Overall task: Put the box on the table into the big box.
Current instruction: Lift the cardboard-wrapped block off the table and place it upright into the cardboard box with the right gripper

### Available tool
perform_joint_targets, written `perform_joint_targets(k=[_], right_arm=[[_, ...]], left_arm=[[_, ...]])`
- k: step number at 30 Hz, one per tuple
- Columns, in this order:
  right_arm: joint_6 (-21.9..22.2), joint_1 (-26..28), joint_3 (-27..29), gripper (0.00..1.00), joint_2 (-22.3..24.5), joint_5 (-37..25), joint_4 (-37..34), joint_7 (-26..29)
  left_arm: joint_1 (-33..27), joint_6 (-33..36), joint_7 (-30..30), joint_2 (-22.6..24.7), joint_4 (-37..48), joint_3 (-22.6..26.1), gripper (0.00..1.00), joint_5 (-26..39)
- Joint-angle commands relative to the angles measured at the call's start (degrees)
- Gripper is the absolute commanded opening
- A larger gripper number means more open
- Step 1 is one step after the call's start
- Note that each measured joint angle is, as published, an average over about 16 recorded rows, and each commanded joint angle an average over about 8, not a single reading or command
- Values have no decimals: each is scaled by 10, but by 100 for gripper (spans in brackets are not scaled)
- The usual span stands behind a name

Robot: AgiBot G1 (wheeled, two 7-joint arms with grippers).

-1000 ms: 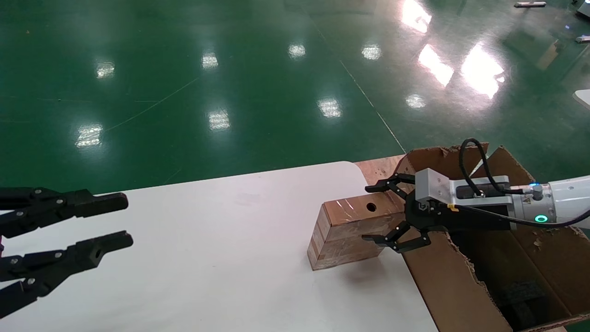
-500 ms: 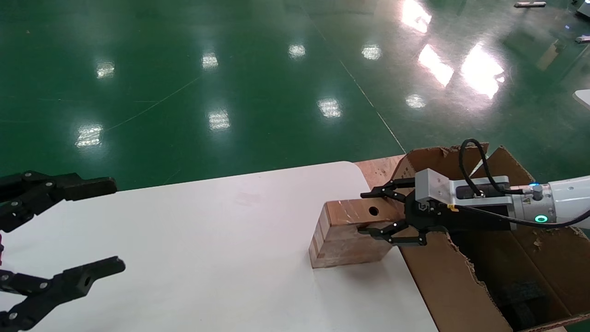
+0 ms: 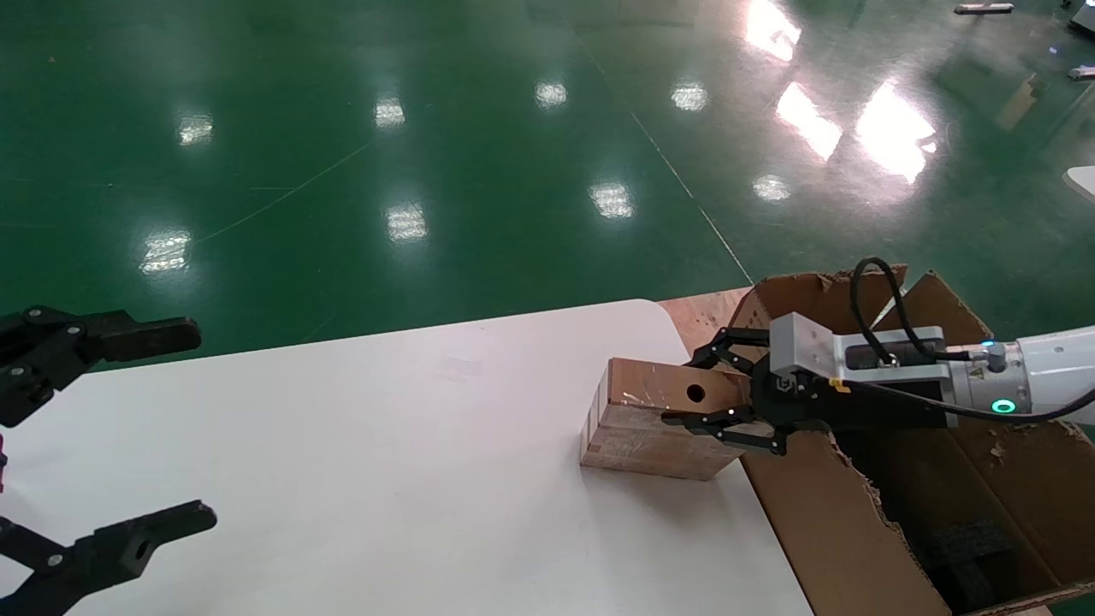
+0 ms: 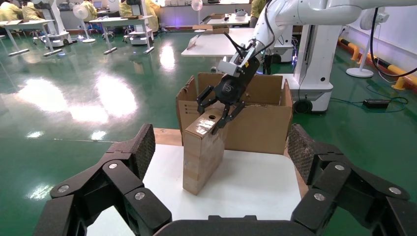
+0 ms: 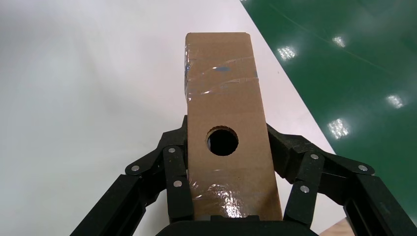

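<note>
The right gripper (image 3: 697, 393) was clenched on the box (image 3: 650, 419), its jaws pressed against the two broad faces at the end nearest the big box (image 3: 855, 522). The box stood on its long narrow side near the right edge of the white worktop (image 3: 385, 479), with the round hole facing up. The left gripper (image 3: 128, 428) hovered over the worktop's left side, jaws spread wide and holding nothing.
</note>
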Motion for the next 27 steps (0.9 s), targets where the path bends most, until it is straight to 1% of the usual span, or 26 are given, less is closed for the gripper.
perform_joint_targets(k=[1,4,9,13,16,22,27], right_arm=[[0,1,0,0,1,1,3,4],[-1,15,0,0,21,20,40,49],[4,41,6,0,66,63,97,153],[20,65,15,0,103,88,117,238],[43,82,23,0,131,94,124,282],[97,101,32,0,192,85,128,333],[140,86,25,0,236,69,119,344]], left_arm=[[0,0,0,0,0,0,100,0],[0,0,0,0,0,0,100,0],[0,0,0,0,0,0,100,0],[0,0,0,0,0,0,100,0],[0,0,0,0,0,0,100,0],[0,0,0,0,0,0,100,0],[0,0,0,0,0,0,100,0]])
